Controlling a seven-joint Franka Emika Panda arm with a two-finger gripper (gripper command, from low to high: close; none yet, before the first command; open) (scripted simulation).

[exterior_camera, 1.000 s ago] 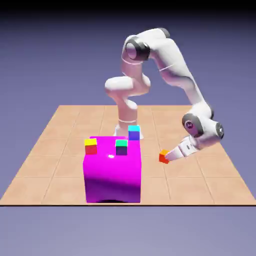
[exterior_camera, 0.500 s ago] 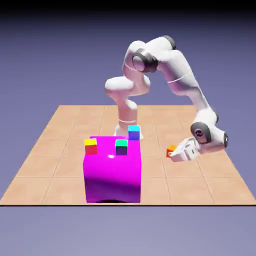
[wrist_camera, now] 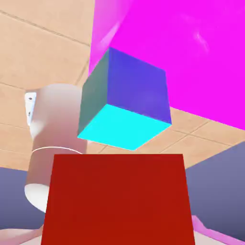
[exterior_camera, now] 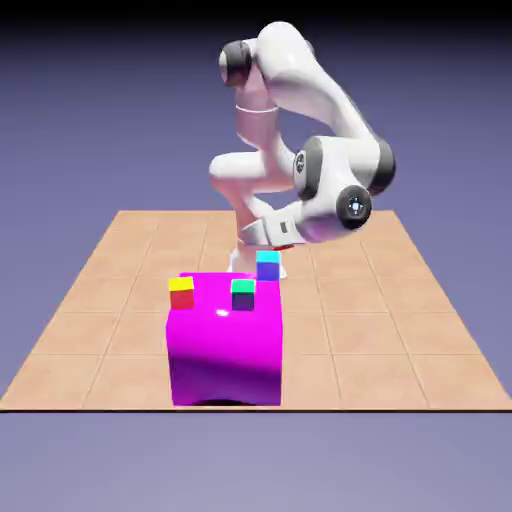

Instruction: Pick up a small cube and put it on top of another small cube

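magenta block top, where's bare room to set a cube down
The magenta block is bare at its back left and back middle. It is crowded elsewhere: the yellow-topped cube sits at the exterior view's left, the green-topped cube mid, and the cyan-topped cube at the back right.

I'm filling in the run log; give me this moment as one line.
phase: carry | gripper: shut on small cube | position: raised, just above cyan-topped blue cube on magenta block | release: not yet
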